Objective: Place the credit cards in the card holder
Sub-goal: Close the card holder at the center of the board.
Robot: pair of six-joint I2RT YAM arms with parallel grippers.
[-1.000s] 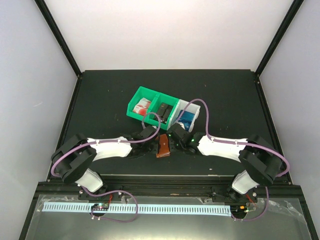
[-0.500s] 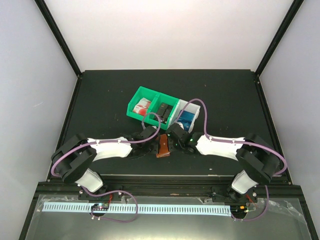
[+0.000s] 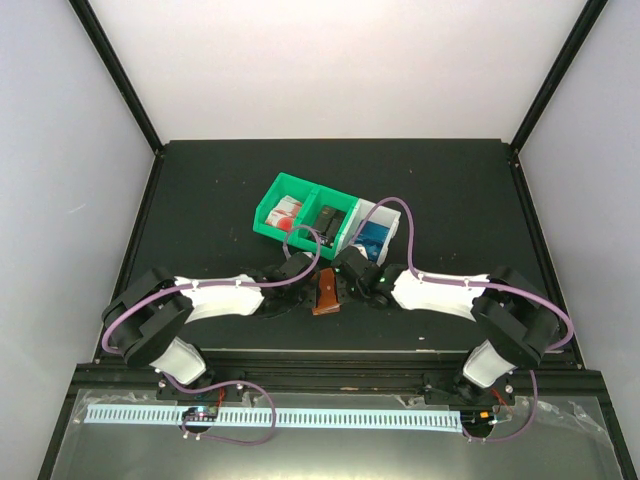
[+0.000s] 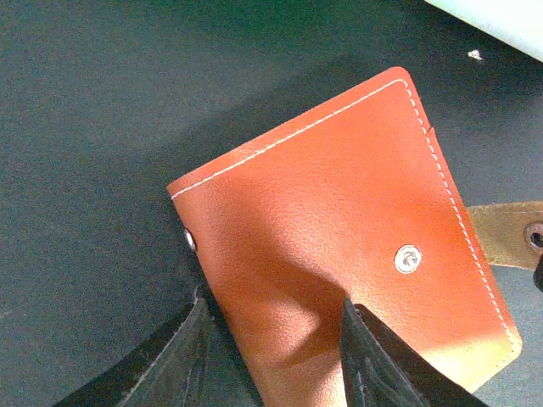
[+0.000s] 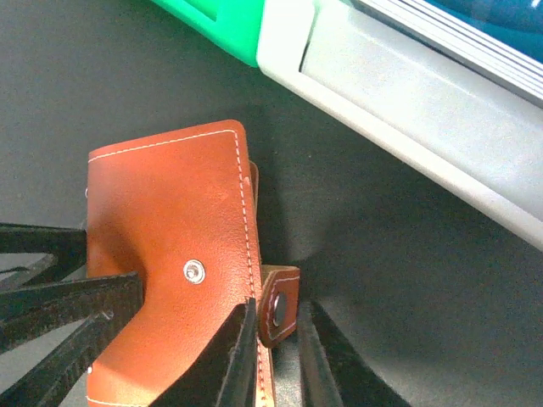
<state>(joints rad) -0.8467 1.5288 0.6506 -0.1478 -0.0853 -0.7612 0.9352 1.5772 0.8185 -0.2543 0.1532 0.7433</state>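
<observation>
Right gripper [image 5: 277, 339] was found nearly closed about snap tab [image 5: 280, 312], pinch unconfirmed; left gripper [image 4: 273, 322] part-open over leather card holder [image 4: 339, 246]. Tab could be lost, or holder dragged, if weakly pinned.

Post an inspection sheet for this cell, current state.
Surface: black table, matte.
Job's things: card holder closed, flat between the tools, snap tab unfastened; credit cards in bins, red-and-white and black in the green bins, blue in the white bin.
Clutter: nothing seen.
Tools: left tool jaws apart, astride the card holder's near corner; right tool jaws narrow, either side of the snap tab; grip unclear on both.
Cables: purple cables loop along both arms.
Surroundings: white walls, black frame posts.
</observation>
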